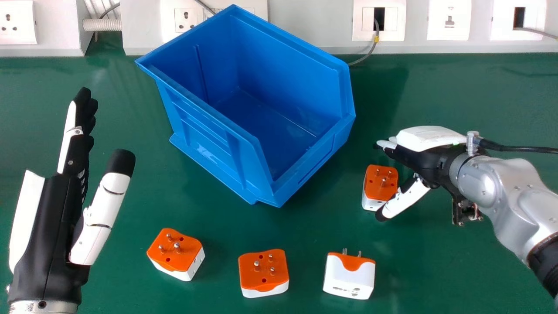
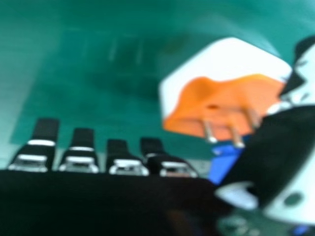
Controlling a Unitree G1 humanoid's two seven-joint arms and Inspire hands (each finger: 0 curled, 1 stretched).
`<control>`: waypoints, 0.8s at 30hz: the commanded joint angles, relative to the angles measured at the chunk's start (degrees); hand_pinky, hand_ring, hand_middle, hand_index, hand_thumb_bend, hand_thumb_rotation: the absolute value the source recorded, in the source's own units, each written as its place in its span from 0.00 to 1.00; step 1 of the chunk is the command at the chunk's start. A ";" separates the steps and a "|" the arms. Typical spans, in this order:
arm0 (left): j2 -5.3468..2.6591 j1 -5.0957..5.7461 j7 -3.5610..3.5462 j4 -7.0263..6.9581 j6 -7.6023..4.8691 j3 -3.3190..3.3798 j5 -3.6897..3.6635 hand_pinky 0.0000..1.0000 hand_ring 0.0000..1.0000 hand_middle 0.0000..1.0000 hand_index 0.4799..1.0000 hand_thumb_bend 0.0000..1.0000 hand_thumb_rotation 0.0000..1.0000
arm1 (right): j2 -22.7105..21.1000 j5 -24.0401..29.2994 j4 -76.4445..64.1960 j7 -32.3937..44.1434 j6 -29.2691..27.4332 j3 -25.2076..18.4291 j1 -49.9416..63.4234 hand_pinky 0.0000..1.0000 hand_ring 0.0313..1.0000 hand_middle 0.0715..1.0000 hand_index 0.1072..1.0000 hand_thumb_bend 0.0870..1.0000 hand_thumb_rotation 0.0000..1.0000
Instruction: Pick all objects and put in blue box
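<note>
The right hand [image 1: 420, 157] is open beside an orange-and-white plug adapter [image 1: 380, 184], fingers straight, thumb apart from them. The adapter sits on the green table [image 1: 218, 226] by the thumb; whether they touch I cannot tell. The head view shows its orange face from above; the right hand view adds its white side and three metal pins slanting toward the thumb [image 2: 275, 157], with the fingers [image 2: 80, 147] lined up below.

Bare table lies between this adapter and the blue box [image 1: 209, 144], whose near corner juts toward the robot and whose raised walls bound the opening. Behind it runs the white socket panel [image 1: 314, 26].

Nearer the robot, spaced apart, are the left adapter [image 1: 174, 250], the middle adapter [image 1: 263, 270] and the right adapter [image 1: 348, 274]. The left hand [image 1: 52, 222] rests open, left of the box, with table between.
</note>
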 commanded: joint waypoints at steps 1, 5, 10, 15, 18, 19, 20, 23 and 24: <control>0.46 -0.32 0.01 -1.37 -0.99 0.44 -0.53 0.99 1.00 1.00 1.00 0.60 0.95 | 0.32 -0.77 0.07 -0.23 0.99 0.29 -2.56 0.86 0.95 0.98 0.94 0.55 0.45; 0.53 -0.45 -0.07 -1.36 -0.89 0.52 -0.63 0.99 1.00 1.00 1.00 0.60 0.95 | 0.58 -1.37 0.65 0.14 1.97 1.30 -3.12 0.87 0.95 0.98 0.94 0.54 0.44; 0.52 -0.31 -0.17 -1.76 -0.59 0.56 -0.69 0.98 1.00 1.00 1.00 0.60 0.95 | 0.86 -2.76 1.44 1.46 3.29 2.62 -3.86 0.86 0.94 0.97 0.93 0.54 0.43; 0.53 -0.20 -0.27 -2.24 -0.22 0.59 -0.63 0.98 1.00 1.00 1.00 0.61 0.95 | 1.69 -3.32 1.02 3.16 5.97 3.24 -4.17 0.87 0.94 0.97 0.93 0.53 0.43; 0.62 -0.21 -0.35 -2.07 -0.26 0.67 -0.69 0.98 1.00 1.00 1.00 0.61 0.95 | 2.13 -3.36 0.99 3.48 6.92 3.52 -4.35 0.87 0.94 0.97 0.93 0.53 0.43; 0.63 -0.21 -0.37 -2.07 -0.27 0.67 -0.68 0.98 1.00 1.00 1.00 0.61 0.95 | 2.15 -3.36 0.89 3.49 7.05 3.60 -4.32 0.87 0.94 0.97 0.93 0.53 0.43; 0.61 -0.20 -0.36 -2.10 -0.26 0.66 -0.63 0.98 1.00 1.00 1.00 0.61 0.94 | 2.18 -3.35 0.82 3.47 7.11 3.65 -4.32 0.88 0.94 0.98 0.93 0.53 0.43; 0.62 -0.13 -0.37 -2.13 -0.27 0.69 -0.55 0.98 1.00 1.00 1.00 0.60 0.94 | 2.24 -3.15 0.62 3.27 7.09 3.59 -4.27 0.88 0.94 0.98 0.93 0.53 0.43; 0.64 -0.09 -0.38 -2.08 -0.33 0.74 -0.55 0.98 1.00 1.00 1.00 0.60 0.94 | 2.33 -3.11 0.82 3.02 7.02 3.59 -4.29 0.88 0.94 0.97 0.93 0.52 0.43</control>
